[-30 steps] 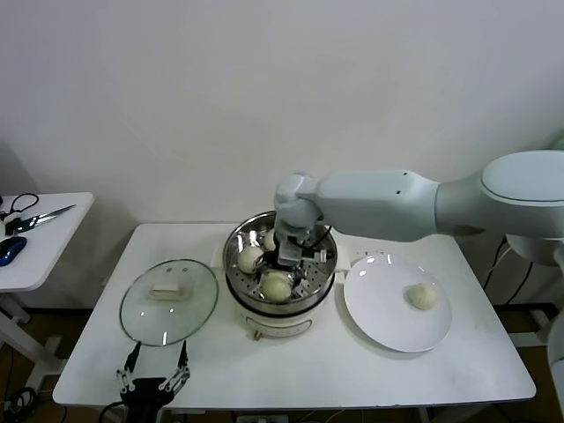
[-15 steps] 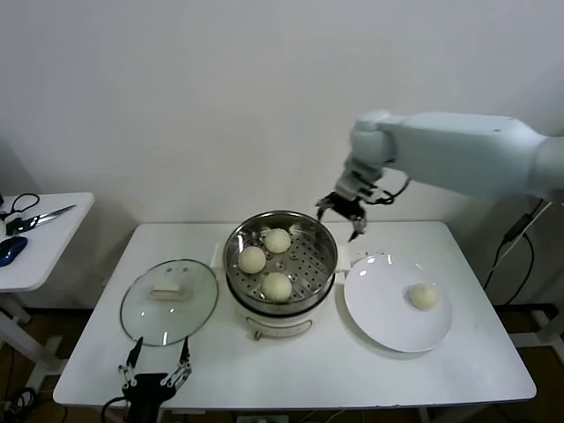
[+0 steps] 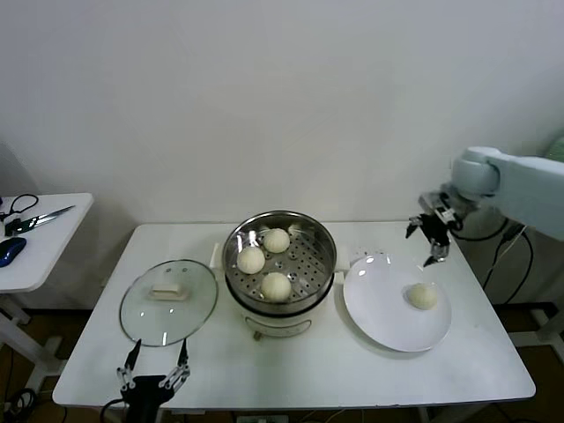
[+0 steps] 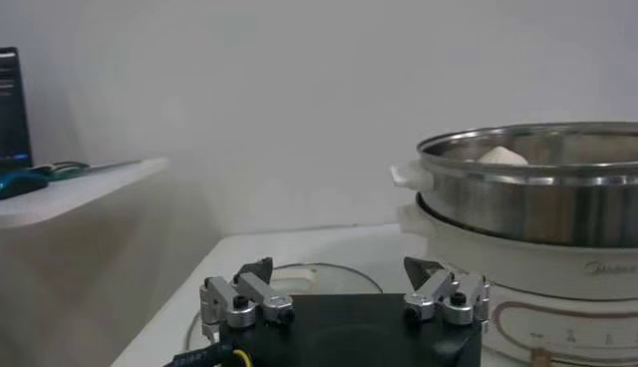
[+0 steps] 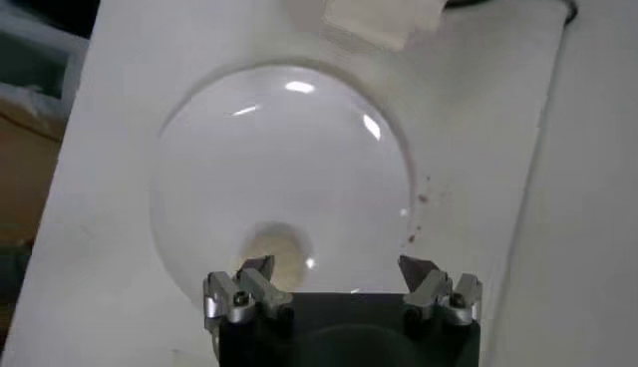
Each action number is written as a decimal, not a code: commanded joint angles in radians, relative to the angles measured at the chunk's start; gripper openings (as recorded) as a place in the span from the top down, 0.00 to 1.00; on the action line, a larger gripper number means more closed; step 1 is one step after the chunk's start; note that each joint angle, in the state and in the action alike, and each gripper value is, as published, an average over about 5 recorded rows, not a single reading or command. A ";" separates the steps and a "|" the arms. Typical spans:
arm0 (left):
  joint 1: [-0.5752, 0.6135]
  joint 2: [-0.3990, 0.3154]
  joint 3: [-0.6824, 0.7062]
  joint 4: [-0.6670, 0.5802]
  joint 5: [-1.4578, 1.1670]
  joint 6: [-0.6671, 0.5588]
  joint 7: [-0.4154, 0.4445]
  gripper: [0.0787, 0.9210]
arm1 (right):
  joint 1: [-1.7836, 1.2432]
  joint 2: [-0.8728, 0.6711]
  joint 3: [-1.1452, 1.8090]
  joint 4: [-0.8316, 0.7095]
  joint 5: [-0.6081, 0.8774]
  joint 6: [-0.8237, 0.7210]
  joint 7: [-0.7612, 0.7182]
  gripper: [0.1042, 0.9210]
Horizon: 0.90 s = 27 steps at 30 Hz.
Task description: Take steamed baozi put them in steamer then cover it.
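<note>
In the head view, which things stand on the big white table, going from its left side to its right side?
cover → steamer with three steamed baozi inside → white plate holding one bun

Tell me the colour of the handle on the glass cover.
White, a rectangular handle at the centre of the clear cover; the head view shows it best.

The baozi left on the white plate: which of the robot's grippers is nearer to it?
Right. The right gripper hangs open high above the back of the plate. The left gripper sits at the table's front edge, beyond the steamer, near the cover.
</note>
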 commanded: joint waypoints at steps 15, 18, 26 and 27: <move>0.007 -0.012 0.000 0.014 0.012 -0.005 -0.001 0.12 | -0.431 0.054 0.344 -0.235 -0.188 -0.060 0.032 0.12; 0.009 -0.012 -0.001 0.016 0.012 -0.006 -0.001 0.12 | -0.442 0.063 0.356 -0.241 -0.193 -0.062 0.035 0.12; 0.009 -0.012 -0.001 0.018 0.012 -0.007 -0.001 0.12 | -0.455 0.083 0.382 -0.261 -0.198 -0.062 0.055 0.12; 0.009 -0.012 -0.002 0.018 0.012 -0.007 -0.002 0.12 | -0.457 0.085 0.389 -0.261 -0.195 -0.062 0.059 0.13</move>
